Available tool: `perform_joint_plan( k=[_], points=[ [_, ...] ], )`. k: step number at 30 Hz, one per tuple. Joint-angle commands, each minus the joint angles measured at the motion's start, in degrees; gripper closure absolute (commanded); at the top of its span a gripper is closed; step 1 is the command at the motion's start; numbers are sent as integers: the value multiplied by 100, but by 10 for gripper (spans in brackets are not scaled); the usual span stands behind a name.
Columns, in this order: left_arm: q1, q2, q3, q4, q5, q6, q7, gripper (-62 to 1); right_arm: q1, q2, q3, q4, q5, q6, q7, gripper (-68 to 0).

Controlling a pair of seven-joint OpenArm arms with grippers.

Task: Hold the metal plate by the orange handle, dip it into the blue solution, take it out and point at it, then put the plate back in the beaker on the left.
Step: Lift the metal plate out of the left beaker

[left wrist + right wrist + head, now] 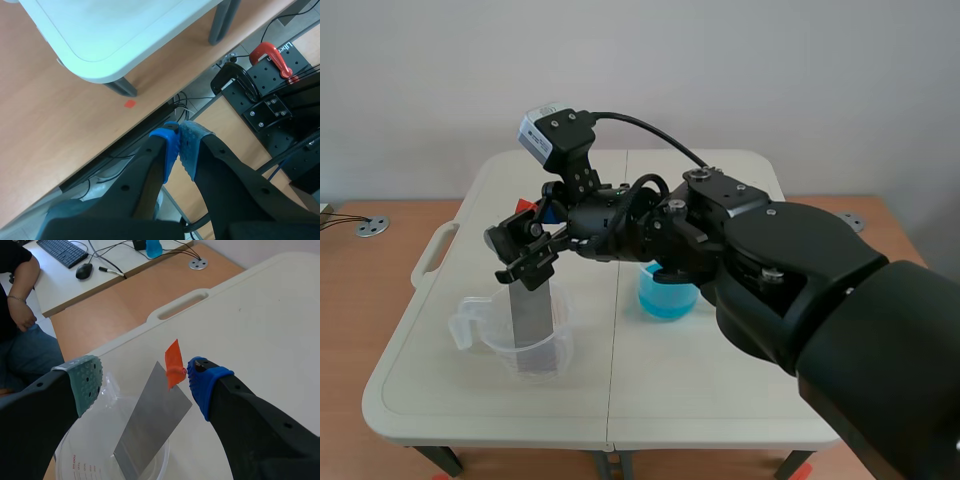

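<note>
The grey metal plate [532, 318] stands tilted in the clear beaker [480, 335] on the table's left side. Its orange handle [173, 369] sticks up above the rim. My right gripper [525, 255] hangs just over that beaker, open, with the handle beside its blue fingertip [206, 379] and the grey-green pad [86, 384] far off on the other side. The plate [150, 425] leans inside the beaker [67, 460]. The beaker of blue solution [667, 293] stands mid-table, partly behind the right arm. My left gripper [179, 131] is shut on nothing, off the table and above the floor.
The white folding table [720, 400] has a carry handle [432, 255] at its left edge. In the right wrist view a seated person's arm [20, 295] and a desk with a keyboard [62, 251] lie beyond the table. A red clamp [270, 54] is on the floor rig.
</note>
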Motion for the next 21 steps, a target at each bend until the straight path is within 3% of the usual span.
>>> perform_joint_plan(
  k=[1, 18, 21],
  points=[
    [26, 28, -9, 70, -55, -17, -74, -16, 129, -50, 11, 79, 59, -42, 90, -301],
    [26, 28, -9, 70, -55, -31, -52, -16, 129, -50, 11, 79, 55, -61, 116, -19],
    [26, 28, -9, 70, -55, -31, -52, -16, 129, -50, 11, 79, 17, -57, 162, -13]
  ],
)
